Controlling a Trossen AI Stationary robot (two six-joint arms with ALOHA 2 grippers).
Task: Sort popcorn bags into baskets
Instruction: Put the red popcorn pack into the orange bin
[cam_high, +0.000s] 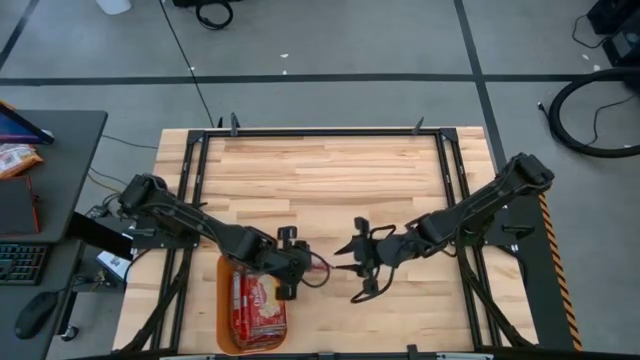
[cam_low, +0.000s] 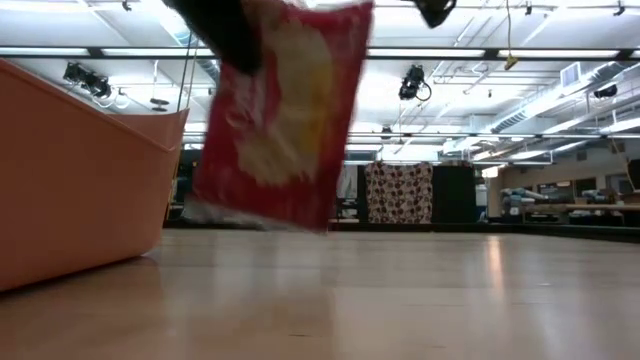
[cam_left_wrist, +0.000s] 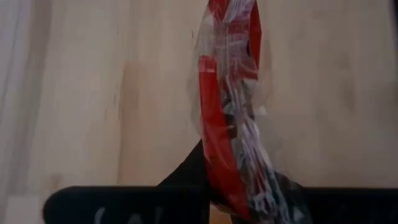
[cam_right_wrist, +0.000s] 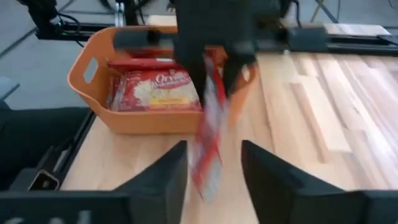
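A red popcorn bag with a cream-yellow logo (cam_low: 280, 120) hangs from my left gripper (cam_high: 300, 268), just right of the orange basket (cam_high: 224, 300). It shows edge-on in the left wrist view (cam_left_wrist: 230, 124) and hangs in front of the basket in the right wrist view (cam_right_wrist: 208, 143). The basket (cam_right_wrist: 93, 74) holds a few red packets (cam_right_wrist: 158, 90) lying flat. My right gripper (cam_high: 350, 268) is open and touches nothing. It stands right of the bag and points at it, with one finger on either side of it in its own view (cam_right_wrist: 214, 186). My left gripper is shut on the bag's upper end (cam_right_wrist: 208, 65), which is pinched between its two fingers (cam_left_wrist: 186, 168) from above. The bag hangs below the fingers, slightly tilted. Its lower end (cam_low: 255, 215) is clear of the table.
The basket's wall (cam_low: 80, 170) rises close to the left of the hanging bag. Bare wooden table (cam_high: 330, 175) stretches toward the far edge, inside a black frame (cam_high: 320, 131). A desk with a keyboard and mouse (cam_high: 30, 265) stands beyond the table's left edge.
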